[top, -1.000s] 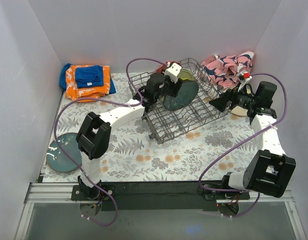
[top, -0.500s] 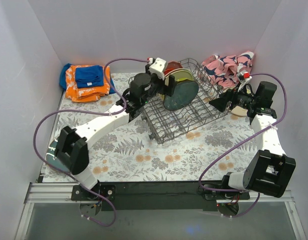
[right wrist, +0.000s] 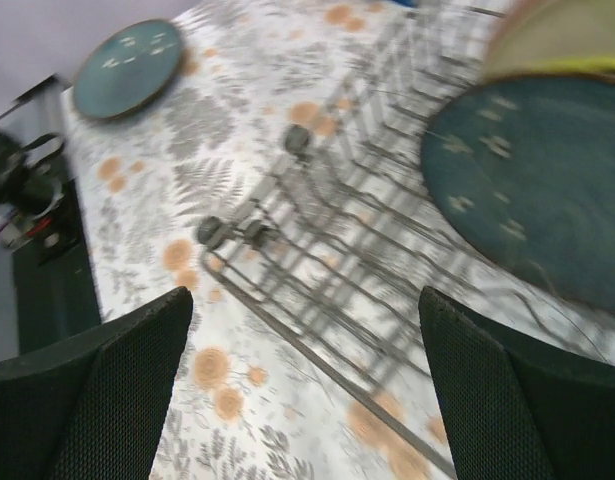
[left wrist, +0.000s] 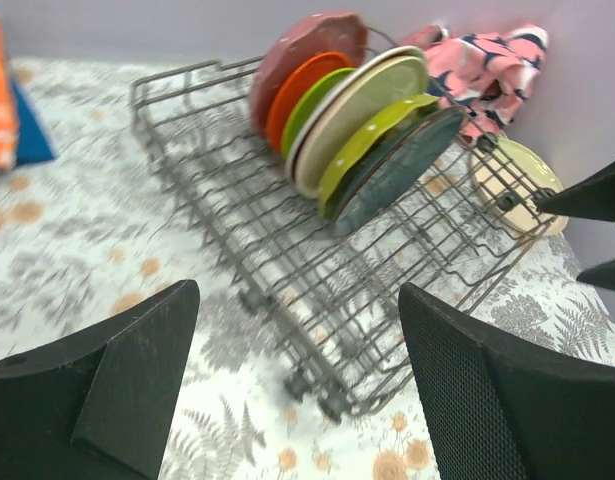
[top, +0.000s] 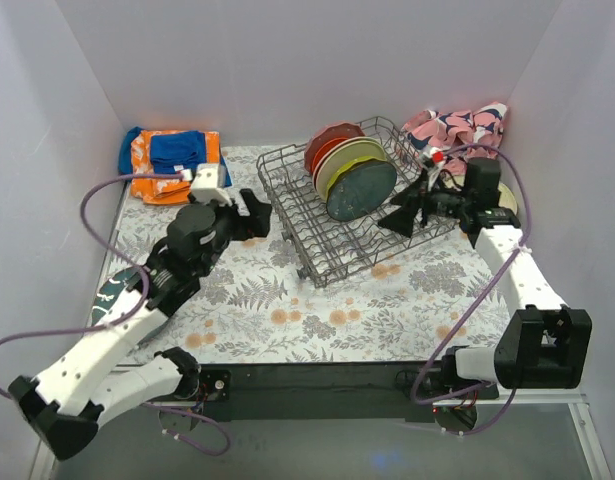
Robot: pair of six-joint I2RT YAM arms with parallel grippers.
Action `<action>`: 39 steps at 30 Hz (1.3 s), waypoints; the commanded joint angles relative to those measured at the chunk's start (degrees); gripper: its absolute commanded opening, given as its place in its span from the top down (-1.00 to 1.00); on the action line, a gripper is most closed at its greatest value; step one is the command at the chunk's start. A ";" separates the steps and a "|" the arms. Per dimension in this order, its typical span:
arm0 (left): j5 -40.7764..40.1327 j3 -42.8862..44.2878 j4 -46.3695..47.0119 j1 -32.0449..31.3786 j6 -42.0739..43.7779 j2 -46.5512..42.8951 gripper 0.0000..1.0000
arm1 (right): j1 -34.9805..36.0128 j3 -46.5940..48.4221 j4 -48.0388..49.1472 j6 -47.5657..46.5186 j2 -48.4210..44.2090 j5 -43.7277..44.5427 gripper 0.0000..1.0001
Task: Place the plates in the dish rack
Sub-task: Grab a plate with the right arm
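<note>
The grey wire dish rack stands at the table's middle back. Several plates lean on edge in it: red, orange, lime, cream, yellow-green, with a slate-blue plate in front. A teal plate lies flat at the near left, partly hidden by my left arm. A cream plate lies right of the rack. My left gripper is open and empty, left of the rack. My right gripper is open and empty at the rack's right side.
Folded orange-blue cloths lie at the back left corner. A pink patterned cloth is bunched at the back right. White walls close in the left, back and right. The table has a floral cover.
My left gripper has drawn back out of the rack, leftward and toward the near side, leaving the slate-blue plate standing there. My right gripper has moved left toward the rack's right side.
</note>
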 commanded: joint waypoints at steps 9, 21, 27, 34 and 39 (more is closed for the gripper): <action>-13.09 3.87 -23.20 0.44 -7.71 -19.98 -0.58 | 36.57 21.97 -14.34 -5.22 14.82 4.54 -0.97; -11.69 4.40 -24.96 0.44 -6.30 -23.49 -0.57 | 56.64 52.55 -9.86 20.86 48.64 20.88 -0.97; -12.74 3.79 -26.80 0.44 -7.97 -25.43 -0.58 | 59.81 58.11 -1.35 36.51 58.24 30.64 -0.97; -13.71 1.77 -27.16 0.44 -9.37 -28.50 -0.58 | 62.10 65.74 8.49 48.19 69.67 30.65 -0.95; -13.71 0.62 -27.25 0.44 -9.64 -28.60 -0.58 | 63.77 65.84 14.83 52.51 73.72 32.14 -0.76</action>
